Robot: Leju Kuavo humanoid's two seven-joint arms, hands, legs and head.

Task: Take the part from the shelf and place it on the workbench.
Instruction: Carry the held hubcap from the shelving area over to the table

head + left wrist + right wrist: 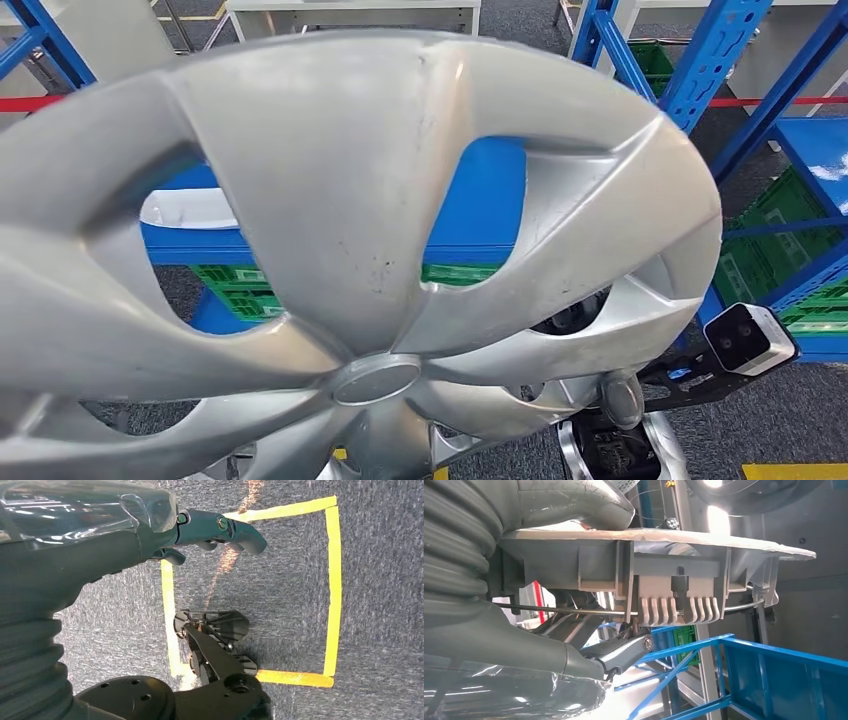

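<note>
Filling most of the head view, a silver plastic wheel cover (330, 250) is held up close in front of the camera, tilted, its curved spokes meeting at a round centre cap low in the frame. No brand, label or lettering can be read on it; its face carries only dark scuffs and specks. The cover is in the air, clear of both shelf and bench.

The right hand (574, 625) grips the cover by its rim: in the right wrist view the thick grey thumb lies along the outer face while the darker fingers (621, 652) curl under the edge, against the row of moulded clips and the thin wire ring on the cover's back. In the head view part of this hand's wrist hardware shows below the cover's lower right edge, near a small white camera box (750, 338) on a black bracket.

The left hand (200, 530) hangs over the floor holding nothing, its dark fingers slightly bent and apart. Beneath it lies grey carpet (380, 590) marked with a square of yellow tape (332, 580).

Behind the cover stands blue shelving (700, 60), seen through the spoke openings and to the right. Green crates (770, 250) sit on its lower levels, and a second white rounded part (190, 208) rests on a blue shelf board. A red tape line (780, 101) crosses the floor farther back, by pale tables (350, 12). The cover blocks most of the shelf from sight.
</note>
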